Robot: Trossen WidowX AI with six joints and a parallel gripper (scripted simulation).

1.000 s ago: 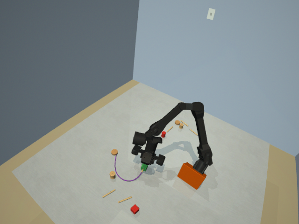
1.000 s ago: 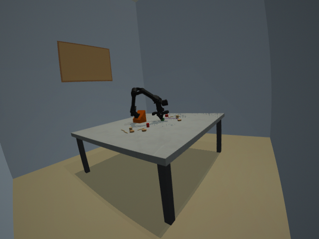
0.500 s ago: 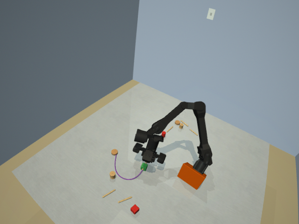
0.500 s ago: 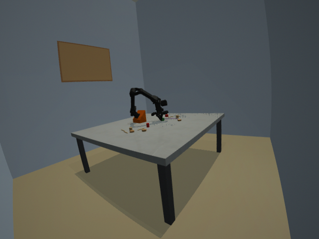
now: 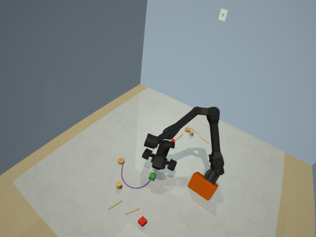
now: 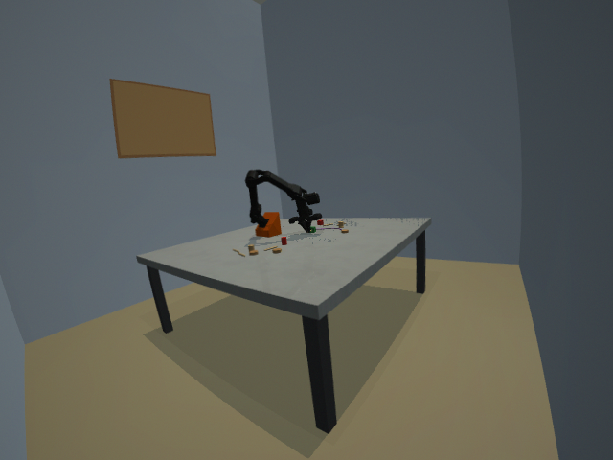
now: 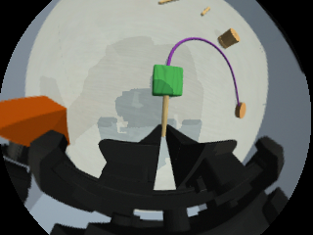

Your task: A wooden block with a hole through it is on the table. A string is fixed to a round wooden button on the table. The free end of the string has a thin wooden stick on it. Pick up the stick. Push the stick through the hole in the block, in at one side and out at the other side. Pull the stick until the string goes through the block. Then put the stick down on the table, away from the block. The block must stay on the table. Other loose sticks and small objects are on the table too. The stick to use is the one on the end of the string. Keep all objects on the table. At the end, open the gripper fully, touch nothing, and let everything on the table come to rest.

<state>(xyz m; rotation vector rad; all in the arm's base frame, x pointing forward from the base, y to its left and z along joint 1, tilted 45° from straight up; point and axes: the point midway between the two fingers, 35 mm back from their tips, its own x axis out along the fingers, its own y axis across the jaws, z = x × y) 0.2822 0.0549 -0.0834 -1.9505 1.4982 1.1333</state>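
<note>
Now, pincer (image 7: 163,136) clamps stick (image 7: 164,113) (leaving block (image 7: 168,81))

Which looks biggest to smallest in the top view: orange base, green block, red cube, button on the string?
1. Orange base, by far the largest.
2. Red cube.
3. Green block and button: too alike to rank.

The red cube lies nearer the camera, so its lead over the block is unsure.
</note>
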